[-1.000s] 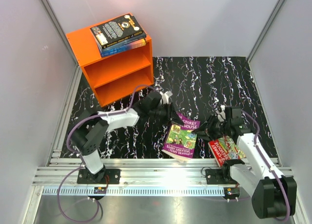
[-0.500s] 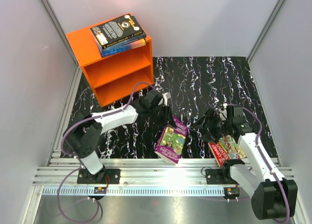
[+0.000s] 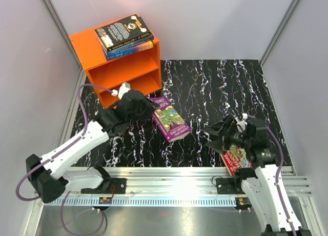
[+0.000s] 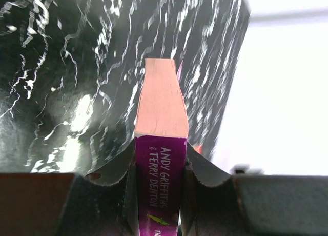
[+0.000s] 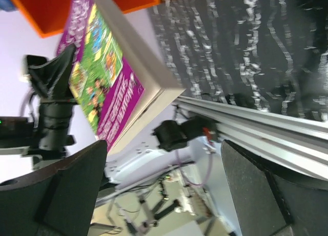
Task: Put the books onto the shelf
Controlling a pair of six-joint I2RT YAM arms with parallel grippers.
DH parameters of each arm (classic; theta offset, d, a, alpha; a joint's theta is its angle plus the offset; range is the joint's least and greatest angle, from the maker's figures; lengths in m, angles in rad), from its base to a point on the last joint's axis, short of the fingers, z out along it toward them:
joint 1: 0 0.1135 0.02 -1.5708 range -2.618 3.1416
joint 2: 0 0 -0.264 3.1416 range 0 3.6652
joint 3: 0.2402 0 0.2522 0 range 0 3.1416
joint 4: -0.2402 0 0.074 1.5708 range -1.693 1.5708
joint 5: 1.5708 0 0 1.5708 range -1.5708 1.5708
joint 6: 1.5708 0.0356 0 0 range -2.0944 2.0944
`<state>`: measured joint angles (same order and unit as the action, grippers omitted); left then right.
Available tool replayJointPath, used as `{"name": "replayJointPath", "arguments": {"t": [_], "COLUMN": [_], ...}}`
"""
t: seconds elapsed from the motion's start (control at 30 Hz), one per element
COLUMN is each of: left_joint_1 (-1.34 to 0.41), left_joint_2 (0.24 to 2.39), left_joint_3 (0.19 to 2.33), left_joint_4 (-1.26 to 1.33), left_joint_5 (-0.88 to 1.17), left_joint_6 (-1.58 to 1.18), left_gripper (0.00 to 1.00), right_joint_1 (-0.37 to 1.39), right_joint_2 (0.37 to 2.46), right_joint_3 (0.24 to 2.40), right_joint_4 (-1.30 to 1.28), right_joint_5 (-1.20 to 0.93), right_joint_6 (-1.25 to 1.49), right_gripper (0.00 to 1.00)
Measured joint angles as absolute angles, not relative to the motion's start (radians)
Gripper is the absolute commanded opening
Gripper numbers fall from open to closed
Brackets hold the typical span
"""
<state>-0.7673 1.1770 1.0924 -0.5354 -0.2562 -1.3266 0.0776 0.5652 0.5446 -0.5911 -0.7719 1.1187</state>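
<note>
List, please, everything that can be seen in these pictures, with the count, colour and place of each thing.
shelf: one, bright orange, far left corner of the mat, two compartments.
black book: one, black with yellow marks, uppermost on the shelf's top.
blue book: one, blue, under the black book.
green-purple book: one, green and purple, held off the mat near its middle.
red book: one, red, near right edge of the mat, partly hidden by the right arm.
mat: one, black with white veins, covers the table.
rail: one, silver, near edge, carries both arm bases.
left hand: one, black, shut on the green-purple book's spine.
right hand: one, black, open, beside the red book.
</note>
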Motion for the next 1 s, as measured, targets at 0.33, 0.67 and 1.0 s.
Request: {"name": "replayJointPath", "arguments": {"t": [0.33, 0.67, 1.0], "left_joint_1": [-0.844, -0.877, -0.88], "left_joint_2": [1.376, 1.498, 1.563], "left_joint_3": [1.191, 1.424, 1.51], "left_joint_4": [-0.649, -0.663, -0.68], "left_joint_5": [-0.399, -0.456, -0.471], "left_joint_6": [-1.503, -1.503, -1.486], "left_gripper": [0.0, 0.0, 0.0], "right_joint_1": [0.088, 0.251, 0.262], "right_joint_2": [0.654, 0.841, 0.827], "right_joint_3": [0.532, 0.656, 0.662], "right_joint_4": [-0.358, -0.399, -0.416], "right_joint_5": [-0.808, -0.806, -0.789], "right_joint_6": [1.413, 1.42, 1.448], "right_gripper": [1.0, 1.0, 1.0]}}
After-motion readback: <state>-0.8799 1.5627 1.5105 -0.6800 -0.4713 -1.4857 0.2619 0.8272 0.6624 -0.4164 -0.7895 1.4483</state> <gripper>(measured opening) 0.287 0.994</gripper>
